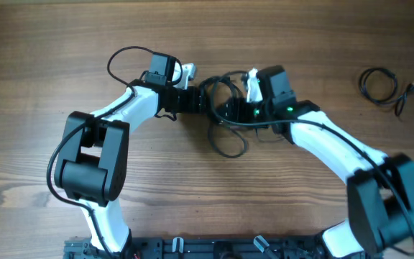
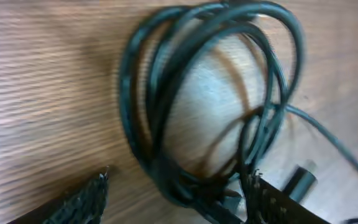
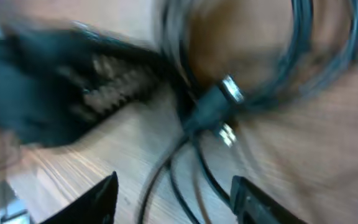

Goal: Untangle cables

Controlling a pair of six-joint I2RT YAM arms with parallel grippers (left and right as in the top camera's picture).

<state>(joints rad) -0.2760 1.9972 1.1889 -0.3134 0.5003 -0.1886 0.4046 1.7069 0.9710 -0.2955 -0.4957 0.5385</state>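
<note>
The tangled black cables [image 1: 221,108] lie bunched at the table's middle, between my two grippers. My left gripper [image 1: 205,101] reaches in from the left. In the left wrist view its jaws [image 2: 176,190] are open, and the coiled bundle [image 2: 166,93] runs between them, close to the right finger. My right gripper [image 1: 230,109] is over the same bunch from the right. In the right wrist view its jaws [image 3: 176,196] are open, with thin strands [image 3: 185,168] passing between them. Two metal-tipped plugs [image 3: 219,106] lie just ahead.
A separate black cable loop [image 1: 366,83] with a small plug [image 1: 412,86] lies at the far right of the wooden table [image 1: 49,43]. The left gripper's body [image 3: 55,81] shows close by in the right wrist view. Thicker arm wiring [image 1: 121,57] loops near the left arm.
</note>
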